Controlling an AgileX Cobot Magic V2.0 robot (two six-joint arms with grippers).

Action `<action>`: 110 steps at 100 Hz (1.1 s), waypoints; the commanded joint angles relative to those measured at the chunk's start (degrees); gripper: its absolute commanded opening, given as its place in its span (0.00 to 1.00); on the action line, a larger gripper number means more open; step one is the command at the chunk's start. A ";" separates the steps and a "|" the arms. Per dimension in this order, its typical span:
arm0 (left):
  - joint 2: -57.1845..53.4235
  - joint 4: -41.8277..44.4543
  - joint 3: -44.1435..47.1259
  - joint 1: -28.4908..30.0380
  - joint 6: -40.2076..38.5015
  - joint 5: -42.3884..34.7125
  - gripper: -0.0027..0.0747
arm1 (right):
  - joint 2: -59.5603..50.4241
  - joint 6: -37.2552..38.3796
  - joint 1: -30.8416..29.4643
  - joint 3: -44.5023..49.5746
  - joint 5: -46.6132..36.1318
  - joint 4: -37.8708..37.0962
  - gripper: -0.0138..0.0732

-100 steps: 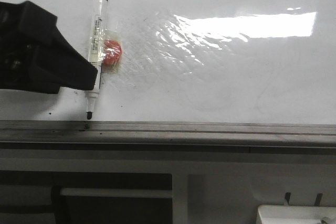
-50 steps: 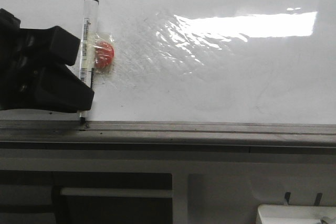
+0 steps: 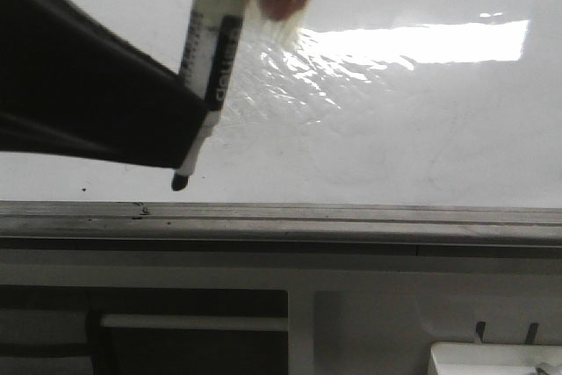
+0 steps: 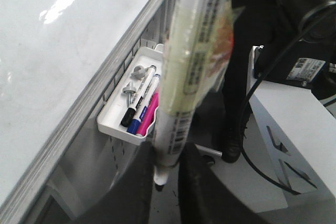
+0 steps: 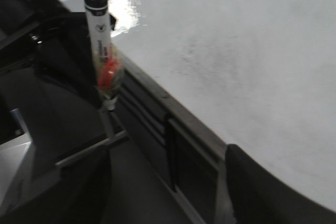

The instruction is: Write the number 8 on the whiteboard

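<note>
Your left gripper (image 4: 167,179) is pinching the marker (image 3: 209,59), tip hovering near the whiteboard (image 3: 395,129) lower edge; no 8 is showing, so all writing is remaining.

The left gripper (image 4: 167,182) is matte black plastic, with two rounded, smooth fingers (image 4: 191,182). From the front it shows as a broad black wedge (image 3: 88,103) with a curved upper edge. The right gripper's dark fingers (image 5: 262,192) are blurred, rounded and unmarked, beside the whiteboard (image 5: 252,40).
</note>
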 commanded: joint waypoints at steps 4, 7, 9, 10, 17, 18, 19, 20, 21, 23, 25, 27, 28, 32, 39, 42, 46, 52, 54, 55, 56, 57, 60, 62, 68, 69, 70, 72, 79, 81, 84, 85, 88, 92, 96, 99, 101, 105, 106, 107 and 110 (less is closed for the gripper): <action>-1.11 -2.71 -1.89 -1.37 2.40 1.06 0.01 | 6.28 -10.86 1.43 -2.80 1.61 11.78 0.64; -1.11 -2.59 -1.89 -1.41 2.40 1.17 0.01 | 7.66 -12.89 2.55 -3.01 1.61 13.39 0.64; -1.11 -2.59 -1.89 -1.52 2.40 1.34 0.01 | 8.22 -14.17 3.07 -3.37 1.61 14.37 0.64; -1.11 -2.59 -1.89 -1.52 2.40 1.34 0.01 | 8.49 -14.94 3.32 -3.50 1.61 14.85 0.64; -1.11 -2.59 -1.89 -1.52 2.40 1.44 0.01 | 11.27 -17.42 5.98 -4.88 1.50 15.30 0.64; -1.11 -2.59 -1.89 -1.52 2.40 1.44 0.01 | 12.15 -17.64 6.51 -5.14 1.50 15.30 0.64; -1.11 -2.59 -1.89 -1.52 2.40 1.44 0.01 | 12.15 -18.07 6.77 -5.28 1.50 15.30 0.64; -1.11 -2.59 -1.89 -1.52 2.40 1.44 0.01 | 12.73 -18.22 7.02 -5.62 1.50 15.30 0.64; -1.11 -2.59 -1.89 -1.52 2.40 1.44 0.01 | 13.02 -18.35 7.55 -5.79 1.50 15.30 0.64; -1.11 -2.59 -1.89 -1.52 2.40 1.44 0.01 | 13.94 -18.71 8.30 -6.26 1.39 15.30 0.64; -1.11 -2.59 -1.89 -1.52 2.40 1.44 0.01 | 14.84 -19.04 9.06 -6.78 1.27 15.30 0.64; -1.11 -2.59 -1.89 -1.52 2.40 1.44 0.01 | 15.73 -19.45 9.58 -7.31 1.18 15.30 0.64; -1.11 -2.59 -1.89 -1.52 2.40 1.44 0.01 | 16.34 -19.62 10.36 -7.50 1.04 15.30 0.64; -1.11 -2.59 -1.89 -1.52 2.40 1.44 0.01 | 17.79 -20.10 11.69 -8.60 0.32 15.30 0.64; -1.11 -2.59 -1.89 -1.52 2.40 1.44 0.01 | 20.37 -20.10 14.21 -10.23 -1.66 15.40 0.64; -1.11 -2.59 -1.89 -1.52 2.40 1.44 0.01 | 21.76 -20.10 15.60 -11.06 -2.93 15.40 0.64; -1.11 -2.59 -1.89 -1.52 2.40 1.44 0.01 | 23.46 -20.10 17.28 -11.81 -4.50 15.40 0.64; -1.11 -2.59 -1.89 -1.52 2.40 1.44 0.01 | 25.49 -20.10 19.48 -12.84 -6.49 15.44 0.64; -1.11 -2.59 -1.89 -1.52 2.40 1.44 0.01 | 26.14 -20.10 20.30 -12.98 -6.80 15.54 0.64; -1.11 -2.59 -1.89 -1.52 2.40 1.44 0.01 | 26.37 -20.10 20.57 -13.12 -6.98 15.54 0.64; -1.11 -2.59 -1.89 -1.52 2.40 1.44 0.01 | 26.60 -20.10 20.84 -13.12 -7.34 15.66 0.64; -1.11 -2.59 -1.89 -1.52 2.40 1.44 0.01 | 27.32 -20.10 21.38 -13.27 -7.64 15.79 0.64; -1.11 -2.59 -1.89 -1.52 2.40 1.44 0.01 | 28.31 -20.10 22.70 -13.51 -8.04 15.79 0.64; -1.11 -2.59 -1.89 -1.52 2.40 1.44 0.01 | 29.01 -20.10 23.22 -13.78 -8.52 15.79 0.64; -1.11 -2.59 -1.89 -1.52 2.40 1.44 0.01 | 30.53 -20.10 25.42 -13.91 -9.84 16.16 0.64; -1.11 -2.59 -1.89 -1.52 2.40 1.44 0.01 | 30.71 -20.10 25.64 -13.91 -10.01 16.16 0.64; -1.11 -2.59 -1.89 -1.52 2.40 1.44 0.01 | 31.02 -20.10 26.09 -13.91 -10.33 16.29 0.64; -1.11 -2.59 -1.89 -1.52 2.40 1.44 0.01 | 31.49 -20.10 26.70 -13.91 -10.91 16.32 0.64; -1.11 -2.59 -1.89 -1.52 2.40 1.44 0.01 | 32.50 -20.10 28.27 -13.91 -13.08 16.80 0.64; -1.11 -2.72 -1.89 -1.52 2.40 1.44 0.01 | 32.86 -20.10 28.78 -13.91 -14.10 17.15 0.63; -1.11 -2.70 -1.89 -1.52 2.40 1.48 0.01 | 33.03 -20.10 29.08 -13.91 -15.05 17.71 0.61; -1.11 -2.70 -1.89 -1.52 2.40 1.58 0.01 | 33.14 -20.10 29.24 -13.91 -15.30 17.90 0.60; -1.11 -2.70 -1.89 -1.52 2.40 1.58 0.01 | 33.14 -20.10 29.37 -13.91 -16.56 18.43 0.56; -1.11 -2.70 -1.89 -1.52 2.40 1.71 0.01 | 33.14 -20.10 29.49 -13.91 -18.04 18.89 0.49; -1.11 -2.70 -1.89 -1.52 2.40 1.71 0.01 | 33.14 -20.10 29.49 -13.91 -19.32 19.14 0.41; -1.11 -2.70 -1.89 -1.52 2.40 1.71 0.01 | 33.14 -20.10 29.49 -13.91 -19.97 19.14 0.33; -1.11 -2.70 -1.89 -1.52 2.40 1.71 0.01 | 33.14 -20.10 29.49 -13.91 -20.12 19.14 0.29; -1.11 -2.78 -1.89 -1.52 2.40 1.71 0.01 | 33.14 -20.10 29.49 -13.91 -20.21 19.14 0.18; -1.11 -2.83 -1.89 -1.52 2.40 1.59 0.01 | 33.14 -20.10 29.49 -13.91 -20.21 19.01 0.16; -1.11 -2.97 -1.89 -1.52 2.40 1.58 0.01 | 33.14 -20.10 29.49 -13.91 -20.21 18.82 0.14; -1.11 -3.22 -1.89 -1.52 2.30 1.47 0.01 | 33.14 -20.10 29.49 -13.91 -20.21 18.46 0.08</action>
